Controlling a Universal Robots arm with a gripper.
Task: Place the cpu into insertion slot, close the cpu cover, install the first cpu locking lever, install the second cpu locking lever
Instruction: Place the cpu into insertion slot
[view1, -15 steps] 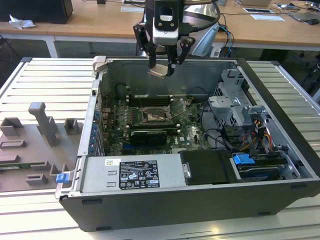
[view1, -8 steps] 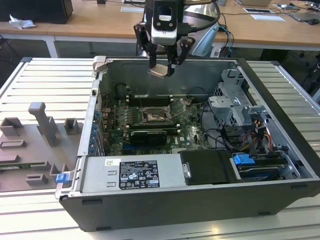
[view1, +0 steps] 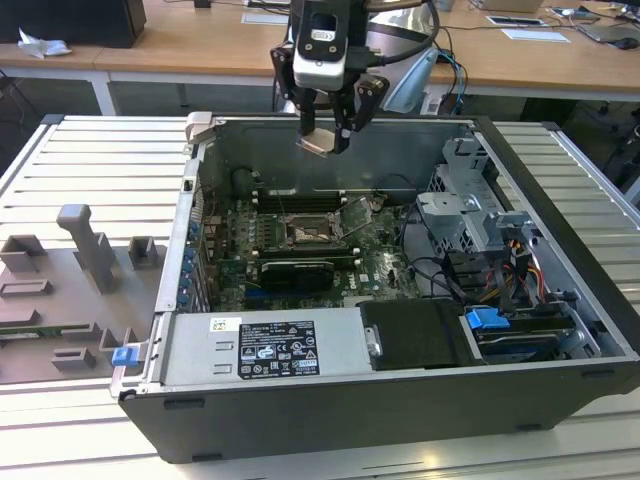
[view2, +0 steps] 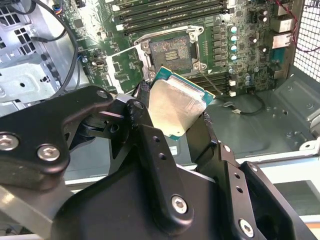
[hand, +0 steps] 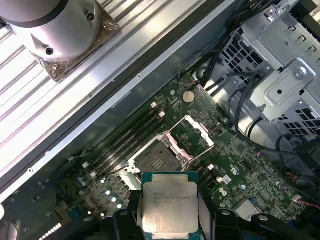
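Exterior view, tool (view1: 326, 134) clamped on cpu (view1: 319, 144), well clear of bare insertion slot (view1: 303, 234), cpu cover (view1: 357, 214) raised

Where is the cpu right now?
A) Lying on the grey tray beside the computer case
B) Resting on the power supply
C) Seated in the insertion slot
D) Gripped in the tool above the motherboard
D: in the exterior view the tool hangs over the open case, shut on the cpu, and in the first wrist view the insertion slot lies bare with the cpu cover swung open.
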